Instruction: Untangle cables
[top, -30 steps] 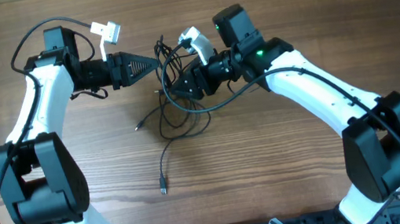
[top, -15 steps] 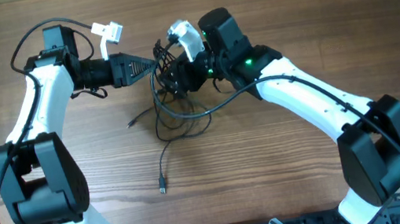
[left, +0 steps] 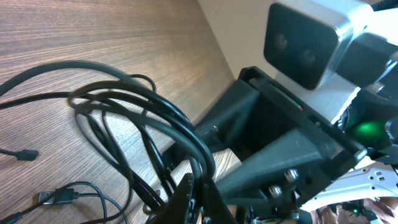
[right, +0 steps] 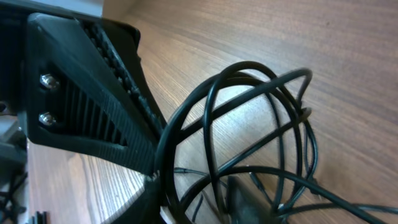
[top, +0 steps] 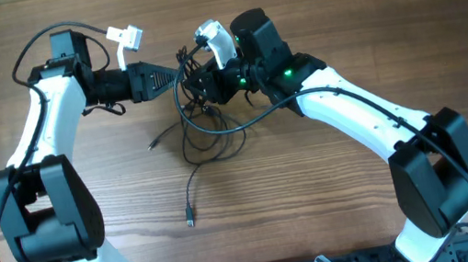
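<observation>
left gripper: clamped tight on a few strands of the cables; pinch sits at the far-left edge of the bunch
right gripper: pushed into the far side of the bunch, just right of the left gripper; wires hide the jaw gap; cannot tell if it grips anything
cables: tangled loops, far of table centre, spreading nearward from both grippers; pinched strands arch up off the wood
loose ends: one long tail runs near to a plug lying flat on the table; small plug tip left of the bunch
</observation>
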